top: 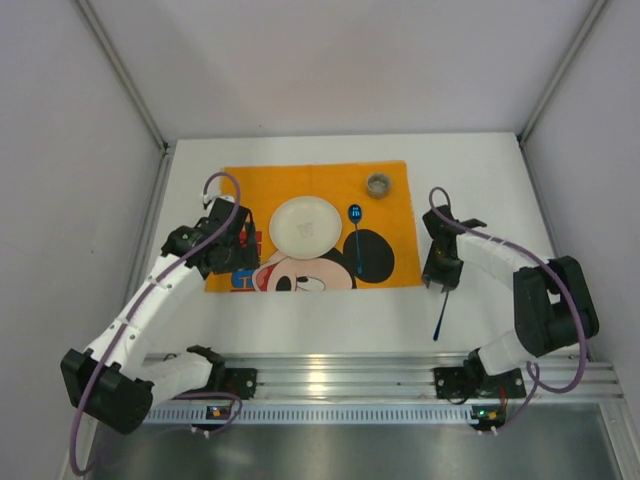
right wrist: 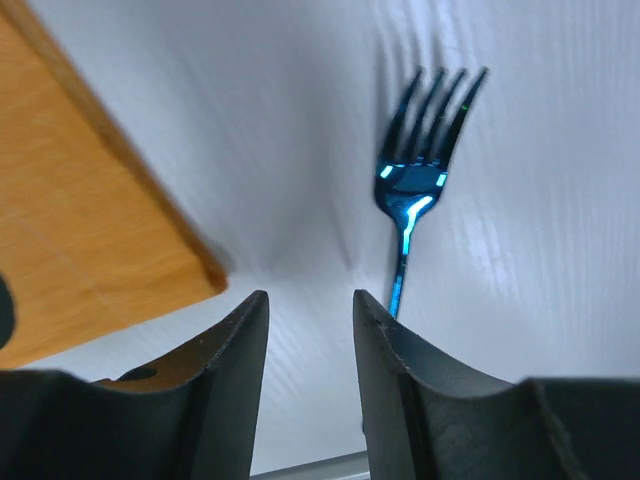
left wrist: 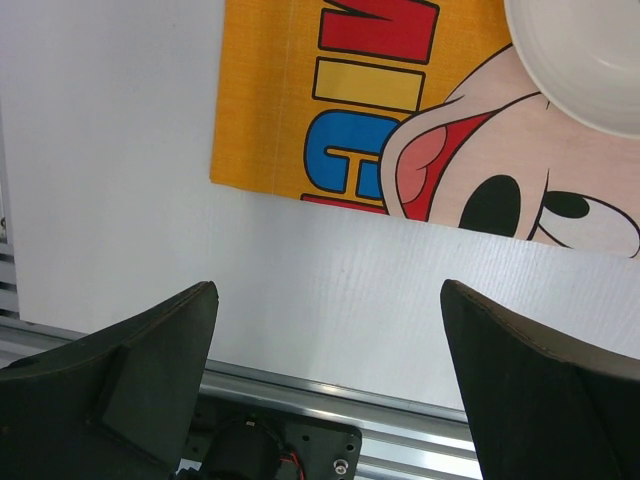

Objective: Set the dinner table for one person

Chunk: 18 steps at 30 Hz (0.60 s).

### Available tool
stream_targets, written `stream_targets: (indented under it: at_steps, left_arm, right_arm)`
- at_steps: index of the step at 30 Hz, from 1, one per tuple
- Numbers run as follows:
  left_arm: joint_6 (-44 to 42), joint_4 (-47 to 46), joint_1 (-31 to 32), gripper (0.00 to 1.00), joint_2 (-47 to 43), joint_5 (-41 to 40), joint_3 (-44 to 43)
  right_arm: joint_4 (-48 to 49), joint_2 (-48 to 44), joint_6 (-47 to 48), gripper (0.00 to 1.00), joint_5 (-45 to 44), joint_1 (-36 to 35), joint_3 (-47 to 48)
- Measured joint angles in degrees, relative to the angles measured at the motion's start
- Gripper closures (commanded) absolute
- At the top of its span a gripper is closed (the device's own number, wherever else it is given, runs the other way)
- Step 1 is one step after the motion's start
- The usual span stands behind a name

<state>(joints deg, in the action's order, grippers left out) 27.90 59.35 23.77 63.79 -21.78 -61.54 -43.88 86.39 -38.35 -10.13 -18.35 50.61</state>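
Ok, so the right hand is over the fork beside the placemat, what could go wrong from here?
1. The fork handle runs behind one finger of the right hand, not through the gap, so closing might nudge it aside rather than grip it.
2. The placemat corner lies close by; a low sweep could snag and rumple it.
3. The spoon lies beside the plate; setting the fork there may knock it.

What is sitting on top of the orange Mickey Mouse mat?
A white plate, a blue spoon and a small grey cup sit on the mat. The plate hides part of Mickey's face.
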Motion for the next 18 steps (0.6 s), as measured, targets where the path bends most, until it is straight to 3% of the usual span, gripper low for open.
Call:
stream_targets:
  at_steps: [18]
  left_arm:
    - [-0.07, -0.22, 0.0, 0.01, -1.03, 0.48, 0.04]
  right_arm:
    - [2.34, -5.22, -1.73, 0.62, 0.39, 8.22, -3.82]
